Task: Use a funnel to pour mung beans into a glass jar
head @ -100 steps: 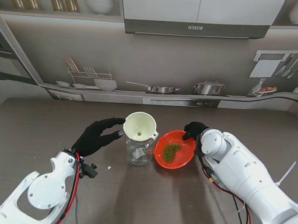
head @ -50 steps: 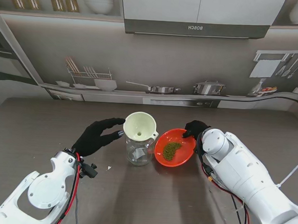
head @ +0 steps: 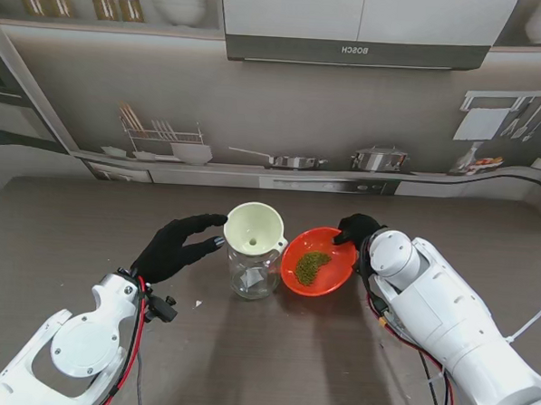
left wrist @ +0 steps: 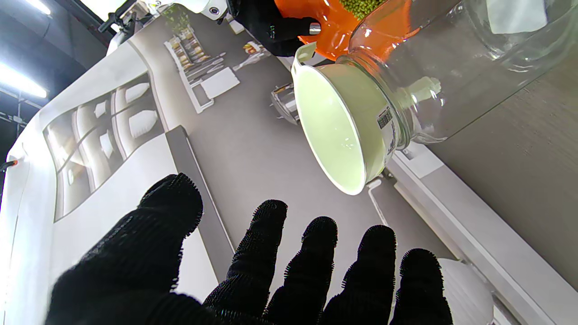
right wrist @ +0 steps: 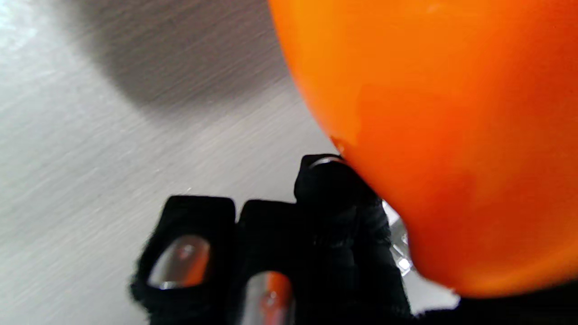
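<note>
Stand view: clear glass jar (head: pixel 251 271) sits mid-desk with the pale cream plastic funnel (head: pixel 254 229) seated in its mouth. Left hand (head: pixel 174 246), black-gloved, is just left of the funnel, fingers spread and holding nothing; its fingertips (head: pixel 217 220) are close to the funnel rim, contact not resolvable. Right hand (head: pixel 356 231) is clamped on the far-right rim of the round orange plastic bowl (head: pixel 317 261), which is tilted toward the funnel, its left edge just beside the funnel rim. Green mung beans (head: pixel 311 267) are piled in the bowl's lower half. Brown desk (head: pixel 88 220) is open to the left of the left hand and nearer to me from both hands.

Left wrist view: left hand (left wrist: pixel 253 271) fingers splayed, apart from the funnel (left wrist: pixel 336 131); jar (left wrist: pixel 456 67) and orange bowl (left wrist: pixel 334 22) lie beyond it, beans (left wrist: pixel 363 5) visible at the bowl's edge.

Right wrist view: right hand (right wrist: pixel 289 253) fingers curled against the bowl's (right wrist: pixel 442 135) underside; the bowl's shadow falls on the desk (right wrist: pixel 90 135) past the fingers.
</note>
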`<state>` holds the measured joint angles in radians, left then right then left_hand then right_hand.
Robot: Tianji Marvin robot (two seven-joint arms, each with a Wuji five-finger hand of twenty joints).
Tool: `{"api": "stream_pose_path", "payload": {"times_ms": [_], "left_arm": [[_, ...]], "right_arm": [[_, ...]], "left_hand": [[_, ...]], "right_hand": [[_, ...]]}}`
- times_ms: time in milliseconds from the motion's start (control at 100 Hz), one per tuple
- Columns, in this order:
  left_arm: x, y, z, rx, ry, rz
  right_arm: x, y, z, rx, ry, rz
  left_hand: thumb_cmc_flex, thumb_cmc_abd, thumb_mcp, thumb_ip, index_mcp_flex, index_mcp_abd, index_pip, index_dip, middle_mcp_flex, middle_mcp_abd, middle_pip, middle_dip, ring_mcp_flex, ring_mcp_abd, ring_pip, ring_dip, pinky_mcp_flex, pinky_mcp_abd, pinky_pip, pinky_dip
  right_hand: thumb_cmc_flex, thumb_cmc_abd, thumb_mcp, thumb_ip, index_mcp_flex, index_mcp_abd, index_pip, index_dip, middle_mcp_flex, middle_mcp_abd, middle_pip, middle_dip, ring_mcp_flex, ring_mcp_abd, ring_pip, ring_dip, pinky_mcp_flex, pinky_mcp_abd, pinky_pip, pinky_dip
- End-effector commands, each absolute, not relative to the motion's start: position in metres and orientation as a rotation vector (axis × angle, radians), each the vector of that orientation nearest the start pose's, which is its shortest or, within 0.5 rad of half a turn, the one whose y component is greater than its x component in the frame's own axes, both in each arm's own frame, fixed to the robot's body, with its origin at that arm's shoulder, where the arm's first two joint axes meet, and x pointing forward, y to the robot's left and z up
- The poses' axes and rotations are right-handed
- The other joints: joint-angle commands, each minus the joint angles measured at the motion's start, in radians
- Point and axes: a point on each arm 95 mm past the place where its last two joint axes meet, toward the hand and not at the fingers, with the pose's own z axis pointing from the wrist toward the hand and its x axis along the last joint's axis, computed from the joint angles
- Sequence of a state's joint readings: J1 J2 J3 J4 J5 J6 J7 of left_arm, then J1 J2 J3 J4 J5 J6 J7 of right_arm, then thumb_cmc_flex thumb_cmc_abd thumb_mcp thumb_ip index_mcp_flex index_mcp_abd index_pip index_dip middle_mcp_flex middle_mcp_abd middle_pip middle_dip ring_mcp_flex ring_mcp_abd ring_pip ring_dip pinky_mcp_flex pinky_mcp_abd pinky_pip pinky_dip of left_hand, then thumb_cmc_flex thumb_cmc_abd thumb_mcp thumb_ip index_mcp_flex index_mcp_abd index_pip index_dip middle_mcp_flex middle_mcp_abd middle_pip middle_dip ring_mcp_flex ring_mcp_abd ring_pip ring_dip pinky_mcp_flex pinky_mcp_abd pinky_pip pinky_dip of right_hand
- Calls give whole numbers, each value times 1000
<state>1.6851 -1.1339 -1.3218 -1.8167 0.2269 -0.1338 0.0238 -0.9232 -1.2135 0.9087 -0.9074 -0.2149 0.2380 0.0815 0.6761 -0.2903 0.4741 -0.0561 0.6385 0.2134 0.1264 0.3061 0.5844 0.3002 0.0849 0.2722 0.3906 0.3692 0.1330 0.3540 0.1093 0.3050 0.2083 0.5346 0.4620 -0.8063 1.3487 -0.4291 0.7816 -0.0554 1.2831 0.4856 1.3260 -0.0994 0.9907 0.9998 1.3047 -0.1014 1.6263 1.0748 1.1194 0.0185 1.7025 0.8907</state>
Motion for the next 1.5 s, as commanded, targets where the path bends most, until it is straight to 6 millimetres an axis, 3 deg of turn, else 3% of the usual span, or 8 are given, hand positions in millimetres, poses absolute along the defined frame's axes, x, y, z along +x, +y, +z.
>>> {"api": "stream_pose_path", "payload": {"times_ms": [0,810,1490], "left_arm": [[374,-14,-265,-1738,957,-2223],[374,-9,-266,-1730,938,-2225],[374,-6,-267,-1726,929,-2230]], "right_arm": [[559,-10,-323,-2655,-1476,-1823],[565,-21,-259,-2683,-1387,-2001],[572,-9,-199,-2662,-1306,-2184]], "left_hand": [[29,40,-17,28,5,0,1,1,14,1,-17,-7,2,3,0,7,-5,1,-25,10],[31,42,-17,28,3,1,0,1,14,3,-17,-7,3,3,0,7,-4,1,-25,10],[31,43,-16,28,2,0,-1,0,15,1,-17,-7,4,4,1,7,-4,0,-25,10]], "right_hand": [[78,56,122,15,67,-87,62,46,89,27,-11,-13,17,-124,86,23,54,-124,120,19],[91,54,119,17,62,-68,59,49,85,37,-11,-10,17,-122,92,26,55,-118,129,18],[101,53,117,19,56,-56,57,50,78,46,-11,-6,17,-121,95,27,56,-113,134,17]]}}
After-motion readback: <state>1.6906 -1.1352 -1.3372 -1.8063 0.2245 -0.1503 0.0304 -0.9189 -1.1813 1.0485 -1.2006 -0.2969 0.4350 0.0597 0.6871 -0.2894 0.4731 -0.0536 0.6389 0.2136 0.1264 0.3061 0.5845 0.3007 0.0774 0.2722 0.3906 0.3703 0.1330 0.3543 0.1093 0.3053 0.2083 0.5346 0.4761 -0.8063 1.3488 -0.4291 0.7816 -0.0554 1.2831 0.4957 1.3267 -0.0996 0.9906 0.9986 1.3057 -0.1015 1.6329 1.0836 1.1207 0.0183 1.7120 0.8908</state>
